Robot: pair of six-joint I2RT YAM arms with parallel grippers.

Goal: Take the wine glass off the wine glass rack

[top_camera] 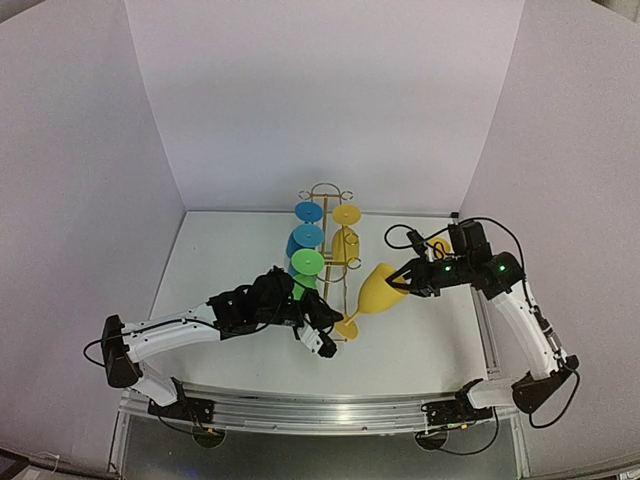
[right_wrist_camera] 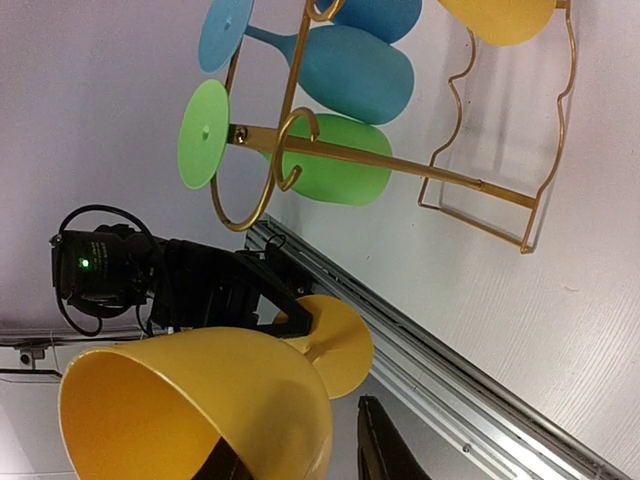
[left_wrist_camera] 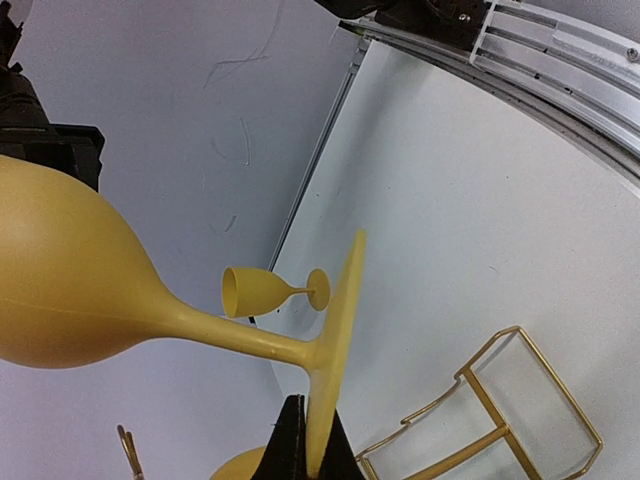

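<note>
Top external view: the yellow wine glass (top_camera: 380, 292) is off the wine glass rack (top_camera: 325, 187) and sits tilted just right of frame centre, below the rack's lower end. Its bowl points to the right and its foot to the lower left, above the white worktop (top_camera: 420, 340). The left end effector (top_camera: 338, 332) is pressed together on the rim of the foot; the left wrist view shows its dark fingers (left_wrist_camera: 290, 440) at the bottom edge pinching that disc edge-on, with the stem and bowl running off to the left. The right end effector (top_camera: 405, 280) reaches the bowl from the right with its jaws parted. In the right wrist view one finger (right_wrist_camera: 228, 462) lies against the bowl's inner wall at lower left. The other finger (right_wrist_camera: 385, 450) stands just beside the bowl with a sliver of space between. On the rack itself a green glass (right_wrist_camera: 330, 175) and two blue glasses (right_wrist_camera: 350, 70) hang on one side, and another yellow glass (top_camera: 346, 245) hangs on the other.
</note>
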